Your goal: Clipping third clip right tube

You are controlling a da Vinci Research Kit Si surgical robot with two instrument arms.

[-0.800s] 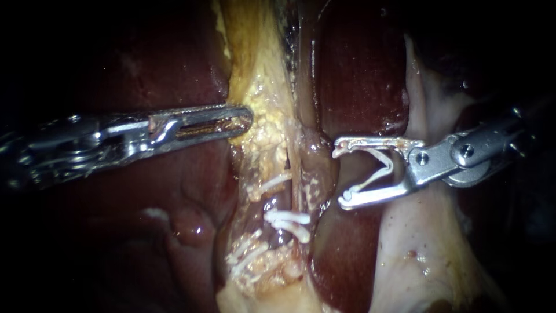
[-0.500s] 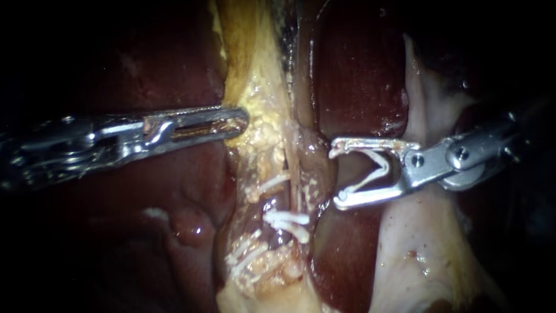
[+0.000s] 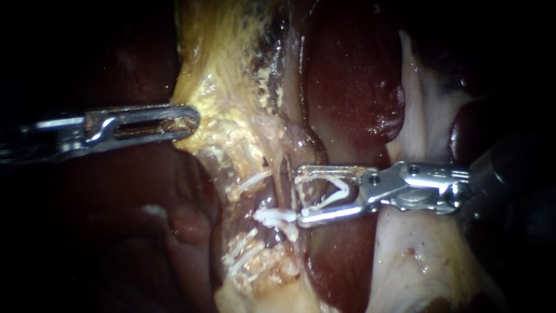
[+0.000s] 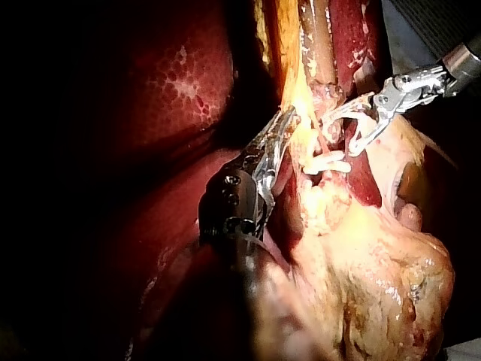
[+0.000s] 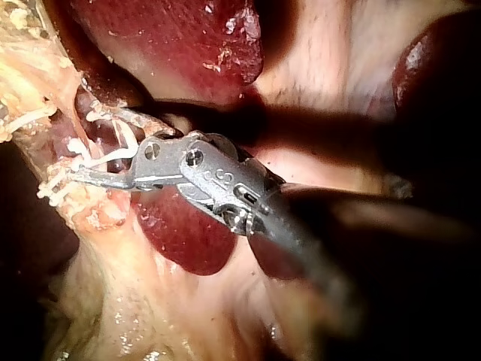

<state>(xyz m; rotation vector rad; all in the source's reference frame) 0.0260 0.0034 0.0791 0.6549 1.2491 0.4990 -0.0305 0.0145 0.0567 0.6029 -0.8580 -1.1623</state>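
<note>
- Right instrument [image 3: 299,196] has come in across the liver and dropped lower. Its jaws stand wide apart, and each cradles one leg of the loaded clip [image 3: 346,188]. Their tips are now at the right tube, no longer well clear of it.
- Liver [image 3: 353,81] keeps its place, and so does the small bump on it below the left instrument. I therefore take the shifts as real moves, not a drift of the endoscope.
- Fatty tissue [image 3: 226,87] is drawn out sideways into a broader, tauter sheet than a moment ago.
- Left instrument [image 3: 192,117] causes this: its jaws are pressed together on the edge of that sheet, and it has pulled away from the tubes. That opens the field for the clip.
- Right tube [image 3: 285,181] runs as a pale strand at the mouth of the clip. Neither the endoscope nor the right wrist view shows whether it lies fully between the two legs.
- Placed clips [image 3: 272,217] sit on the tube just beside the lower jaw tip, perhaps touching it. The new clip should land next to them, with more reach likely needed before closing.
</note>
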